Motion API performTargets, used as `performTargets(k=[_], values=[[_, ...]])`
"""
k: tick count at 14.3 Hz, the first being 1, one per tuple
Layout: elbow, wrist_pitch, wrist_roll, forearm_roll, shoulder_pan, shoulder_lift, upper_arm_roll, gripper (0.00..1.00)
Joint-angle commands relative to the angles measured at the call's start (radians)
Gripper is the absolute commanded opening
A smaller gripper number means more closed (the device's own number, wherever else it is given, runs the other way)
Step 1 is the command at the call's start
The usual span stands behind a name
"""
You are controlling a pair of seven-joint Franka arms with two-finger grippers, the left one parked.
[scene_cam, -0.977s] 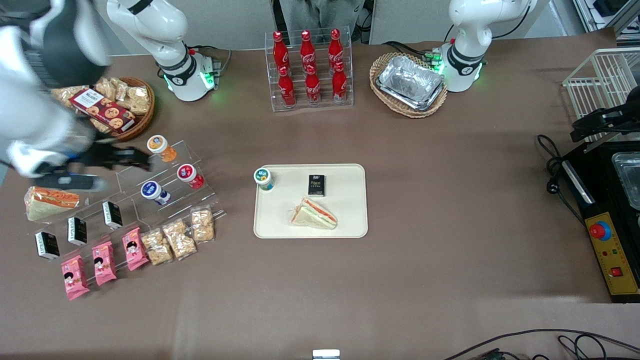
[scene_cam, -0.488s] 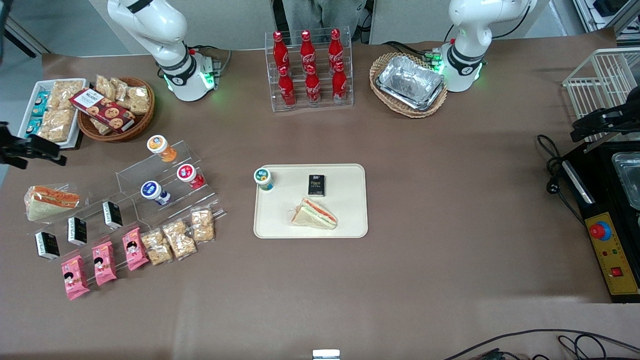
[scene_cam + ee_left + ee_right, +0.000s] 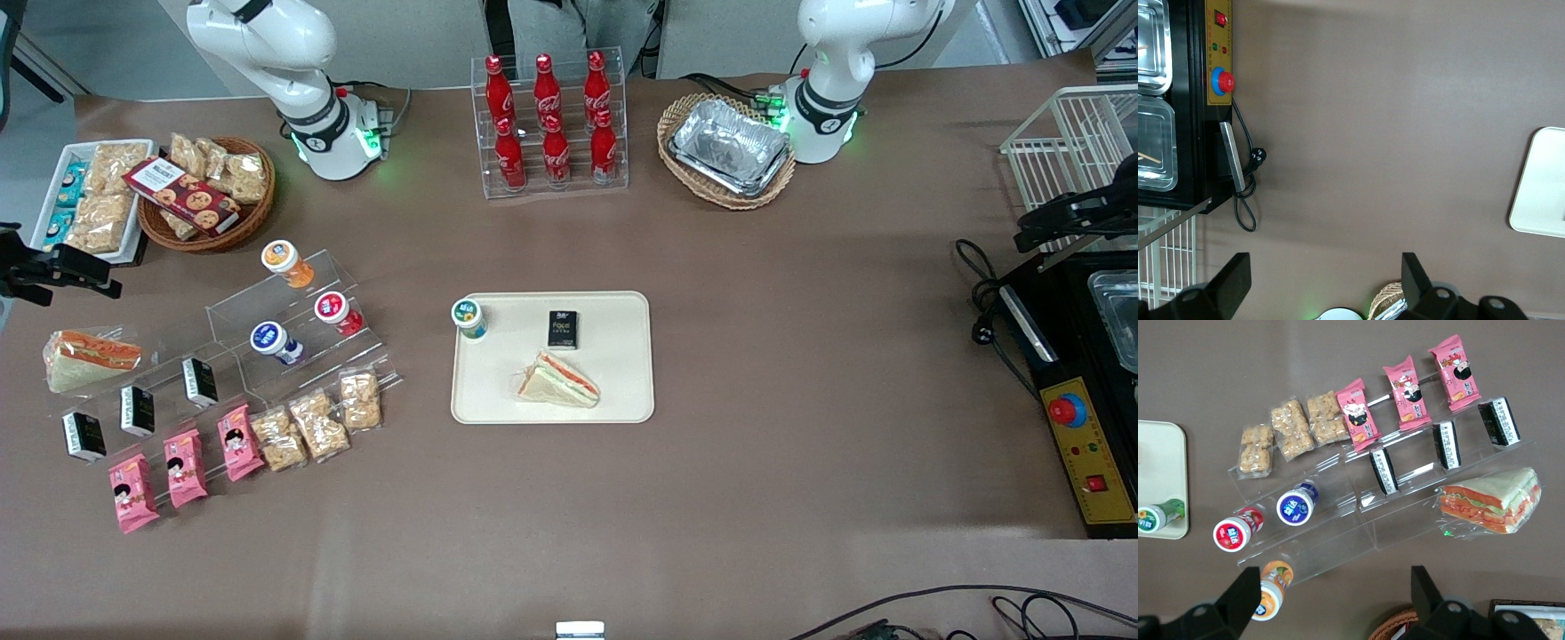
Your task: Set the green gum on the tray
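The green gum stands upright on a corner of the cream-white tray, the corner toward the working arm's end. It also shows in the right wrist view at the tray's rim. My right gripper hangs high over the table edge at the working arm's end, far from the gum, near the wicker basket. In the right wrist view the gripper is open and empty, with the orange-lidded bottle beside one finger. A corner of the tray shows in the left wrist view.
A black box and a sandwich lie on the tray. A clear stepped stand holds orange-, red- and blue-lidded bottles, with snack packs nearer the camera. A wicker basket, a cola rack and a foil-tray basket stand farther away.
The right arm, which loomed large over the stand a second ago, has pulled away to the table's edge at its own end. The gum and tray have not moved.
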Motion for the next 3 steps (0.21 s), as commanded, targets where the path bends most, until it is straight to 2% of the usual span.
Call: performTargets(k=[1,3], values=[[0.017,0.012,0.047,-0.019,0.089,0.016,-0.073,1.0],[0.026,0.011,0.08,-0.027,0.106,0.019,-0.073,1.0]])
